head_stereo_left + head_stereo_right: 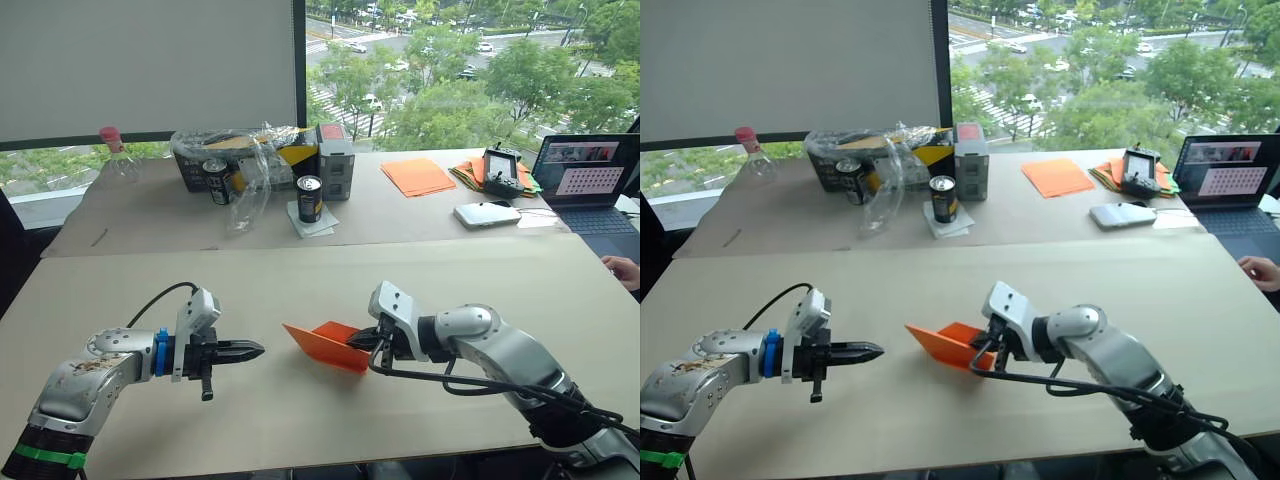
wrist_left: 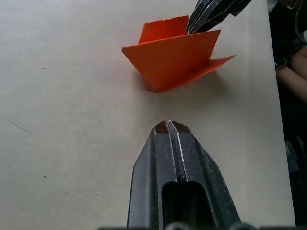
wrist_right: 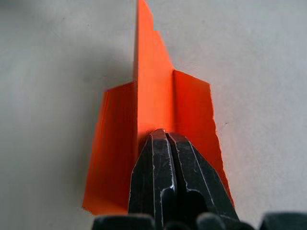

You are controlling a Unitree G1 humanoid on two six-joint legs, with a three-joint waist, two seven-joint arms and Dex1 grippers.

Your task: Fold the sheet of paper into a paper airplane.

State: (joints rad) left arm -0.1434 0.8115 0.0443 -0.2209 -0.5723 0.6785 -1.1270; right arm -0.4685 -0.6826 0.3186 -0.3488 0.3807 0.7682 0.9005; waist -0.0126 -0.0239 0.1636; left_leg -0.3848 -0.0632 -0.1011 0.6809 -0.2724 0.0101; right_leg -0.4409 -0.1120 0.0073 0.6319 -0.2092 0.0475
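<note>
Right claw (image 1: 362, 342) pinches the paper airplane (image 1: 325, 346) (wings spread); left claw (image 1: 252, 350) closed, empty, near its tip.

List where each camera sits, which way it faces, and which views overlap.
Left eye and right eye views: on the head, looking forward and down over the table; both arms show, with the left gripper and right gripper.
Left wrist view: along the shut left jaws toward the folded orange paper.
Right wrist view: along the right jaws, clamped on that paper.
Shared: all four show the paper; the left wrist view also catches the right gripper's tip.
</note>
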